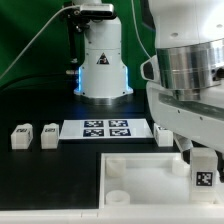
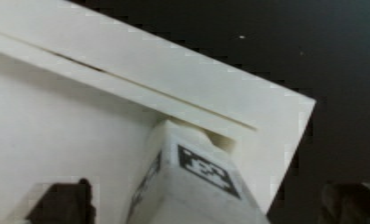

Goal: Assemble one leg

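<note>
The leg (image 1: 203, 171) is seen at the exterior view's right, standing upright over the near corner of the big white panel (image 1: 140, 170). Its long side runs up and down, and its black-and-white tag faces the exterior camera. The arm's bulky white and silver body hangs right above it.

In the wrist view the leg (image 2: 196, 170) is found between the two dark fingertips (image 2: 57, 202) of the tool (image 2: 208, 205). So the leg lies straight below the tool, along the same line as the tool itself. The leg is not held by the tool, with the jaws set wide around it.

The lower end of the leg points down at the panel (image 2: 93, 130). A round socket (image 1: 118, 196) can be seen in another corner of the panel in the exterior view. The socket under the leg is hidden, but the leg stands without being held, so it looks to be already in its hole. The leg's end seems to meet the panel's raised edge in the wrist view.

It is judged that the next move depends on the leg being kept straight up in the corner hole, then pushed or turned down.

Other small white legs (image 1: 21, 136) are left on the dark worktop (image 1: 40, 170) at the exterior view's left, beside the marker board (image 1: 107, 129).
</note>
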Robot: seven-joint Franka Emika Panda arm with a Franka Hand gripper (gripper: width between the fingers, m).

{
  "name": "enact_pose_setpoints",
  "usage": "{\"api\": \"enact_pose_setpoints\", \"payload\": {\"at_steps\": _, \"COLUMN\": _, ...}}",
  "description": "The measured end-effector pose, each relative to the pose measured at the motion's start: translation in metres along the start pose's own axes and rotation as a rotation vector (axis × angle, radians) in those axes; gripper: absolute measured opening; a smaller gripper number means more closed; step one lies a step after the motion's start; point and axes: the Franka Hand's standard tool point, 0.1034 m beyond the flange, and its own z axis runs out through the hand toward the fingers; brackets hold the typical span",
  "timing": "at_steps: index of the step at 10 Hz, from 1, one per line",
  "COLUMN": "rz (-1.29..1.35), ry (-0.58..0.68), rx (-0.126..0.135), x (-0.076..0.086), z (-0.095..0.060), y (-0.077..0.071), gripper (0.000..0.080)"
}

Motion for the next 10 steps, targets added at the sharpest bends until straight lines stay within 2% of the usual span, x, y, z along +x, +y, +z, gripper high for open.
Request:
{"api": "enact_pose_setpoints", "payload": {"at_steps": 3, "rz": -0.315, "ry": 0.001, "rx": -0.001, "x": 0.0012, "z": 0.0001, "y": 0.0005, "gripper": 0.0649}}
{"api": "enact_pose_setpoints", "payload": {"at_steps": 4, "rz": -0.535, "ry": 0.01, "rx": -0.033, "x": 0.0011, "z": 0.0001, "y": 0.0023, "gripper": 0.0649}}
{"api": "enact_pose_setpoints", "payload": {"at_steps": 5, "rz": -0.737, "ry": 0.021, "rx": -0.051, "x": 0.0029, "z": -0.0002, "y": 0.003, "gripper": 0.0649}}
{"api": "enact_pose_setpoints", "payload": {"at_steps": 7, "rz": -1.011, "ry": 0.02, "rx": -0.067, "x": 0.0075, "z": -0.0002, "y": 0.0047, "gripper": 0.0649}}
{"api": "enact_pose_setpoints", "payload": {"at_steps": 8, "rz": -1.009, "ry": 0.021, "rx": -0.067, "x": 0.0074, "z": -0.0001, "y": 0.0047, "gripper": 0.0649}}
{"api": "enact_pose_setpoints", "payload": {"at_steps": 9, "rz": -0.975, "ry": 0.022, "rx": -0.067, "x": 0.0075, "z": 0.0, "y": 0.0049, "gripper": 0.0608}}
{"api": "enact_pose_setpoints", "payload": {"at_steps": 10, "rz": -0.977, "ry": 0.022, "rx": -0.067, "x": 0.0078, "z": 0.0, "y": 0.005, "gripper": 0.044}}
